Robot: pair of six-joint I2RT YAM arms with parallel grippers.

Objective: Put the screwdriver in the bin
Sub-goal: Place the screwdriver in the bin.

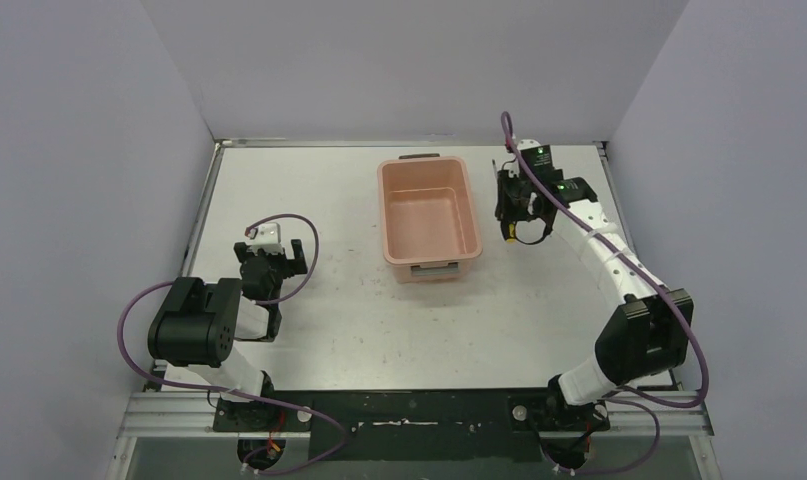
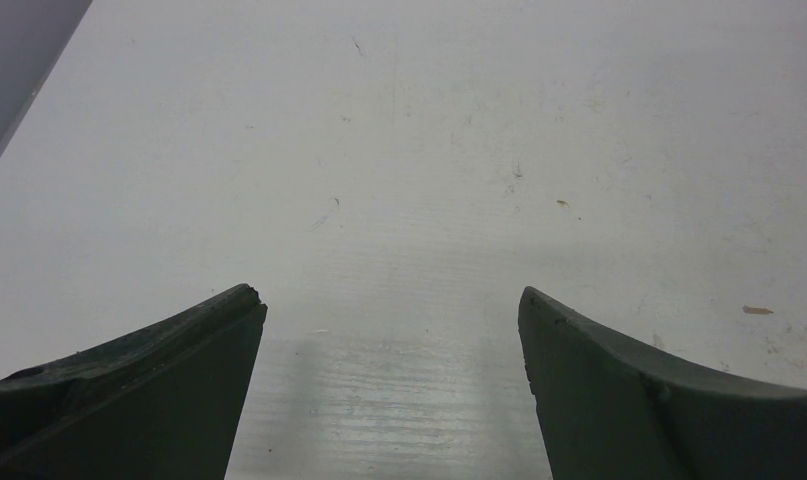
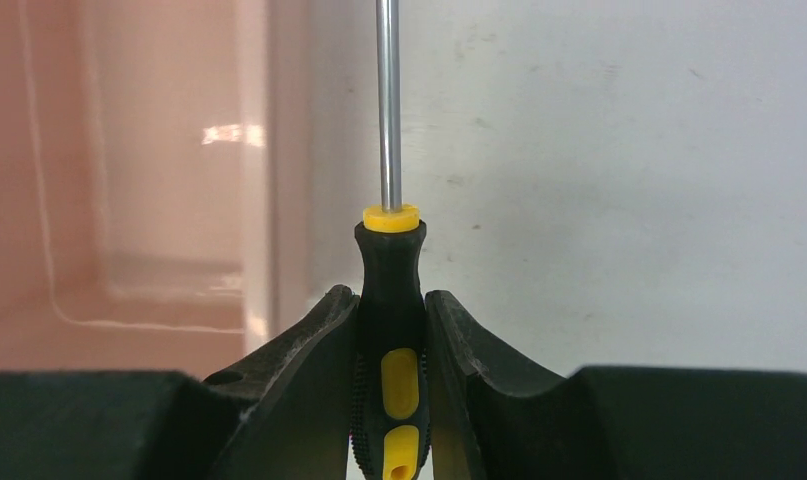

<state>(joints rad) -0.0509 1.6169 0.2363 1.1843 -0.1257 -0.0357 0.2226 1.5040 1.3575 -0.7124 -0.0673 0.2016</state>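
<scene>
Right gripper (image 3: 391,298) around screwdriver (image 3: 390,255) handle

Salmon pink throughout for the bin (image 1: 384,215), glossy with a white glint on the inner wall in the right wrist view, grey at its handle clips (image 1: 431,268). Black with yellow insets and a yellow collar on the handle of the screwdriver (image 3: 390,260), bright silver-grey along the shaft. Dull black on the right gripper (image 3: 391,300), dark grey-green to black on the left gripper (image 2: 389,300). Off-white, flecked with small dark scuffs and scratches, across the table (image 2: 429,150). Purple on the cables (image 1: 301,240), white on the arm links (image 1: 607,255), green at two small lights (image 1: 542,155). Pale lilac-grey on the walls (image 1: 79,150).
</scene>
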